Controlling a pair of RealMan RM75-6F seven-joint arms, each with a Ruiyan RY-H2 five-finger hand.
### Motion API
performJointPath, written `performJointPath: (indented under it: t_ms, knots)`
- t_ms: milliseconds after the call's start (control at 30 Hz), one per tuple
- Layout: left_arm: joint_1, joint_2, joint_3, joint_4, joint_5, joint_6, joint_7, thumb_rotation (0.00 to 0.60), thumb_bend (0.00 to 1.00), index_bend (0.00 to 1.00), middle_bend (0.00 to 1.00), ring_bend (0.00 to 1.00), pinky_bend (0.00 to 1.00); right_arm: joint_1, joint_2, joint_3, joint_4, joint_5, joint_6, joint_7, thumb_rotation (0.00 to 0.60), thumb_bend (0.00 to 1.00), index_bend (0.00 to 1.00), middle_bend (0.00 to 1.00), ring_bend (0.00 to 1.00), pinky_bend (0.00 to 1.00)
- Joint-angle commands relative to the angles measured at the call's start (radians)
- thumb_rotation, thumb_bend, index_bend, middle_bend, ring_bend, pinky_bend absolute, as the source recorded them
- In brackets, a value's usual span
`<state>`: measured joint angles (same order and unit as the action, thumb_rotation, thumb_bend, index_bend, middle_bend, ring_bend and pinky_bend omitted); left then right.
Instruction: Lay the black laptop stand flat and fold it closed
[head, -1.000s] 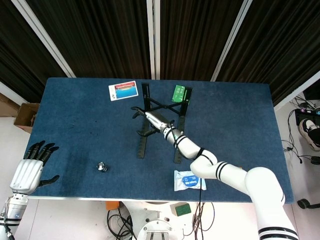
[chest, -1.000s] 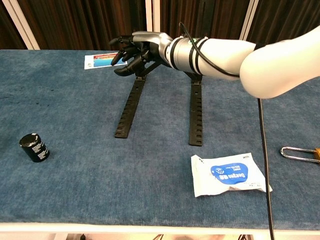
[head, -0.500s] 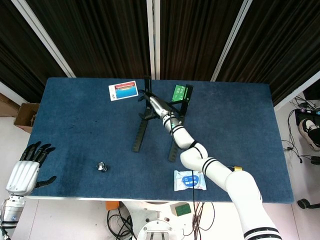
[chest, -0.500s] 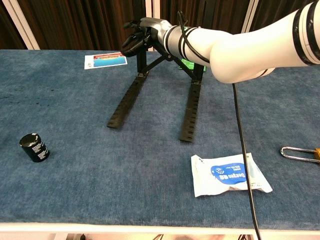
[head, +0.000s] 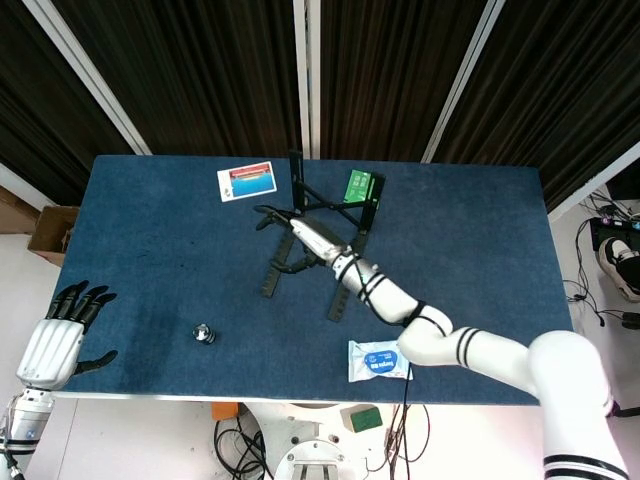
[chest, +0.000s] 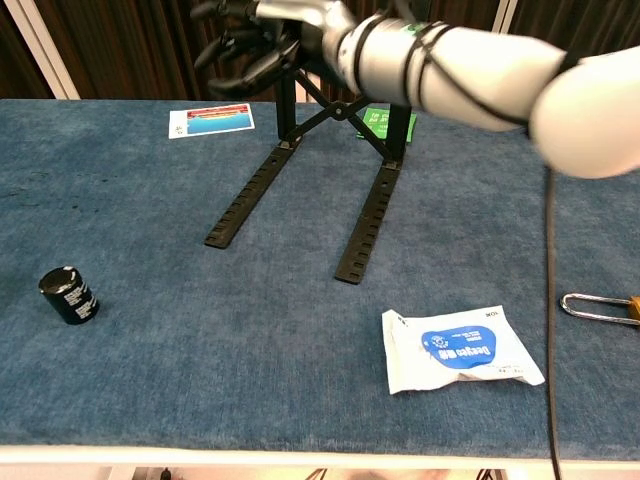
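My right hand (chest: 262, 32) hangs above the upper end of the black laptop stand (chest: 300, 175), fingers spread and loosely curved, and from what the chest view shows it has nothing in its grasp; the top of the picture cuts the hand off, so I can't be fully sure that no fingertip brushes the stand's upright bar. In the head view the same hand (head: 293, 232) sits over the stand's (head: 310, 240) middle, my white forearm running back toward the near right corner of the blue table (head: 150, 250). The stand is near the middle of the table, toward the far edge, opened out: its two slotted rails lie on the cloth, splayed apart and angled toward the near left, while crossed struts and posts rise at the far end. My left hand (head: 65, 335) is off the table's near left corner, released, fingers apart and holding nothing. Behind the stand a green box (head: 358, 186) sits just beside its far right post, and a red-and-blue card (head: 246, 181) lies flat to the far left of it. A small black cylinder (chest: 68, 295) stands on the near left part of the table, a white packet with blue print (chest: 460, 350) lies on the near right, and a metal padlock (chest: 602, 306) shows at the right edge of the chest view.
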<state>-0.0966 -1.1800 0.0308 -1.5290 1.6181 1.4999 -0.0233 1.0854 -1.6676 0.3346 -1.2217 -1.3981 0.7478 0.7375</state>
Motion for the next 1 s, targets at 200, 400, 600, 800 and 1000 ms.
performJointPath:
  t_ms: [200, 400, 600, 800, 1000]
  knots:
    - [-0.004, -0.001, 0.0, -0.002, 0.014, 0.005, 0.0, 0.6, 0.09, 0.18, 0.15, 0.04, 0.1, -0.345, 0.378, -0.071, -0.402, -0.012, 0.397, -0.311, 0.6, 0.19, 0.06, 0.18, 0.02, 0.08]
    - [-0.009, -0.004, 0.001, -0.014, 0.025, 0.003, 0.012, 0.6, 0.09, 0.18, 0.15, 0.04, 0.1, -0.351, 0.403, -0.026, -0.323, 0.157, 0.301, -0.272, 0.6, 0.05, 0.0, 0.08, 0.0, 0.01]
    - [-0.004, 0.002, 0.002, -0.025, 0.014, 0.003, 0.023, 0.6, 0.09, 0.18, 0.15, 0.04, 0.1, -0.265, 0.317, 0.003, -0.135, 0.257, 0.13, -0.262, 0.6, 0.06, 0.0, 0.05, 0.0, 0.01]
    - [0.002, 0.011, 0.002, -0.037, 0.004, 0.005, 0.032, 0.6, 0.09, 0.18, 0.15, 0.04, 0.1, -0.175, 0.206, 0.018, 0.024, 0.284, -0.002, -0.25, 0.6, 0.08, 0.0, 0.05, 0.0, 0.01]
    - [0.007, 0.014, 0.005, -0.042, -0.003, 0.002, 0.035, 0.6, 0.09, 0.18, 0.15, 0.04, 0.1, -0.183, 0.217, -0.009, -0.068, 0.159, -0.093, -0.044, 0.6, 0.09, 0.0, 0.05, 0.0, 0.01]
